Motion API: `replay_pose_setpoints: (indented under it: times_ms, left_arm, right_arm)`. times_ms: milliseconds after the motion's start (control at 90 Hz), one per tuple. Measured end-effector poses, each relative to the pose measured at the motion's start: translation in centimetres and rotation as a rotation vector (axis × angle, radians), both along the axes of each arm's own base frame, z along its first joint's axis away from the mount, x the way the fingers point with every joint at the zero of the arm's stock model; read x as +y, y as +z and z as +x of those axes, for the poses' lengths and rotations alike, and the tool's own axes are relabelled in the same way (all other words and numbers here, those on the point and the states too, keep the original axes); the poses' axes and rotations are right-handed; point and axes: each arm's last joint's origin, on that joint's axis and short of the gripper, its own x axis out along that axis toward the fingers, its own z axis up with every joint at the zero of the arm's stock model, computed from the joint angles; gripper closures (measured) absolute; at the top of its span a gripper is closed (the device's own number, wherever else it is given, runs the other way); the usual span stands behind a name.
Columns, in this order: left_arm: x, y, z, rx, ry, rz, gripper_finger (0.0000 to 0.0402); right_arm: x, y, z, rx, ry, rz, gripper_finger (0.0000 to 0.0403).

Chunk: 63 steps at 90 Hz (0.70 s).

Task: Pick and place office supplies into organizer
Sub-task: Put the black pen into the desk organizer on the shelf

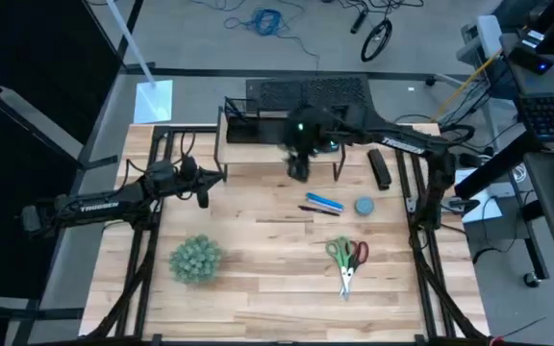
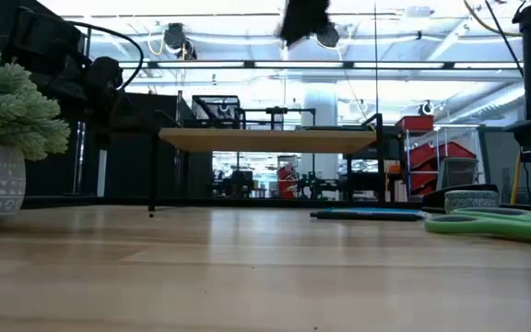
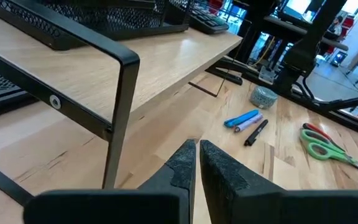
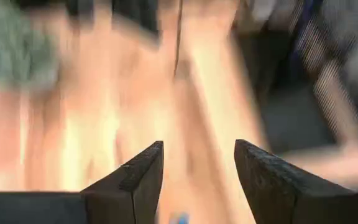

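In the overhead view the left gripper hangs at mid-left, beside the wooden riser's left leg, its fingers pressed together with only a slit between them. Below it the fuzzy green plant sits near the lower left, with bare plank tabletop open all around. The black mesh organizer stands on the riser's left end at upper centre. The right gripper hovers over the riser's front edge, centre frame; its own wrist view shows the two dark wedge fingers spread wide apart over blurred wood. Right of centre lie the blue pens with a dark pen just beside them, a round tape roll nearby, and lower down the green-handled scissors touching the red-handled scissors. The table-level view shows the clear gap under the riser; only the left wrist view shows the organizer's wire weave
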Motion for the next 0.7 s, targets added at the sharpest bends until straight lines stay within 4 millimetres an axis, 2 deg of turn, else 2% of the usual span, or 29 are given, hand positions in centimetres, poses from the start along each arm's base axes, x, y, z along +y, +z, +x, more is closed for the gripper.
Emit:
replay_pose_setpoints:
  times_ms: [167,356,522,700]
  left_arm:
    - [0.0,0.0,0.0,0.001,0.000,0.000,0.0391]
    - [0.0,0.0,0.0,0.001,0.000,-0.001,0.0391]
    - [0.0,0.0,0.0,0.002,0.000,-0.001,0.0391]
    - [0.0,0.0,0.0,0.002,0.000,-0.001,0.0391]
  right_arm:
    - [3.0,-3.9,0.0,0.195,0.011,0.057,0.0231]
    - [5.6,-10.1,0.6,0.305,0.066,0.058,0.0231]
    - [6.2,-15.1,0.4,0.322,0.030,0.073,0.0232]
    - [6.0,-18.7,-0.3,0.327,-0.014,0.083,0.0232]
